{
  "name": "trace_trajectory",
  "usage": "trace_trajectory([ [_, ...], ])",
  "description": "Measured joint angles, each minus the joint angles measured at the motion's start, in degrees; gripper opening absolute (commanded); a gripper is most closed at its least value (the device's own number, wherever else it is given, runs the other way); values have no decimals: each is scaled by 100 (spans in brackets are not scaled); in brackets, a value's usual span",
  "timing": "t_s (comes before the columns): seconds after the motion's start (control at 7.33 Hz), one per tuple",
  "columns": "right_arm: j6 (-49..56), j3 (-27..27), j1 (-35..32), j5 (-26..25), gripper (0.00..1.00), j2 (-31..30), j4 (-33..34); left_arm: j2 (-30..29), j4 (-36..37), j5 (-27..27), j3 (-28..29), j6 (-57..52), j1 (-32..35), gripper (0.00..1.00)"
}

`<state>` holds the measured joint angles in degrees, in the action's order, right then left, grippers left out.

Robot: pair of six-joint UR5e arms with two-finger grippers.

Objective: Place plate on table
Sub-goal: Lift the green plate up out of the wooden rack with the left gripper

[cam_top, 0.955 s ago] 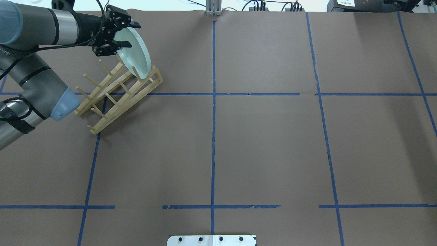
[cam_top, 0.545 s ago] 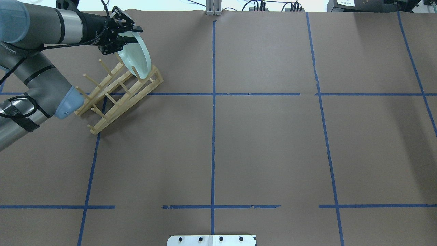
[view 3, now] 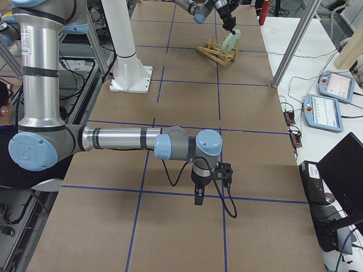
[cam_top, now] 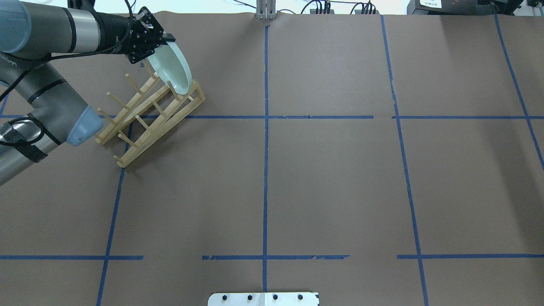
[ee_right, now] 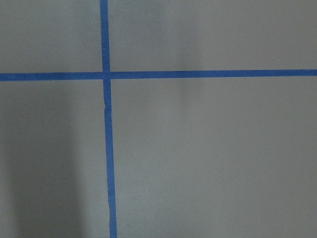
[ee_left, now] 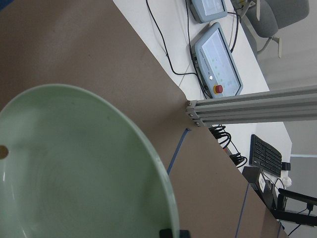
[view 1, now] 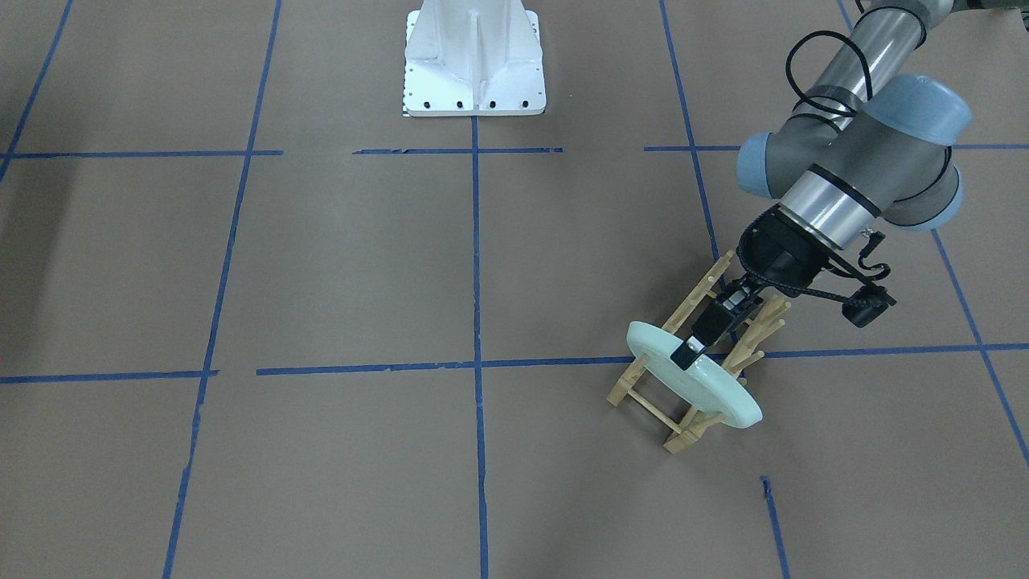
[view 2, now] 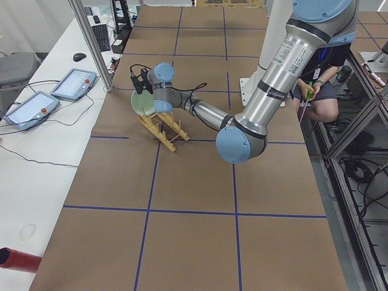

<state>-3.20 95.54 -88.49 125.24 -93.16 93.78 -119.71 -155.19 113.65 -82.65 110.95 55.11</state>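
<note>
The plate (view 1: 711, 390), pinched at its upper rim by the left tool (view 1: 689, 352), is seen leaning in the end slot of the wooden rack (cam_top: 140, 123), so lifting out and laying on the worktop (cam_top: 331, 178) are judged not yet done; whether the right tool (view 3: 197, 198) is spread cannot be told.

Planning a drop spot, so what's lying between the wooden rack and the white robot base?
Only bare table crossed by blue tape lines lies between the wooden rack and the white robot base; the front-facing view shows it.
</note>
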Motion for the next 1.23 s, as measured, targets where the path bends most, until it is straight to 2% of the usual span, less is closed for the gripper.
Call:
trace_trajectory([
  [0.41, 0, 0, 6, 0, 100, 0, 0, 109, -124, 303, -257, 38, 400, 0],
  [0.68, -4, 0, 5, 0, 100, 0, 0, 173, -14, 1149, -447, 30, 1040, 0],
  [0.95, -1, 0, 1, 0, 100, 0, 0, 130, 575, 2010, -845, -25, 1577, 0],
  [1.23, 1, 0, 2, 0, 100, 0, 0, -2, 1736, 2199, -1463, -342, 1633, 0],
])
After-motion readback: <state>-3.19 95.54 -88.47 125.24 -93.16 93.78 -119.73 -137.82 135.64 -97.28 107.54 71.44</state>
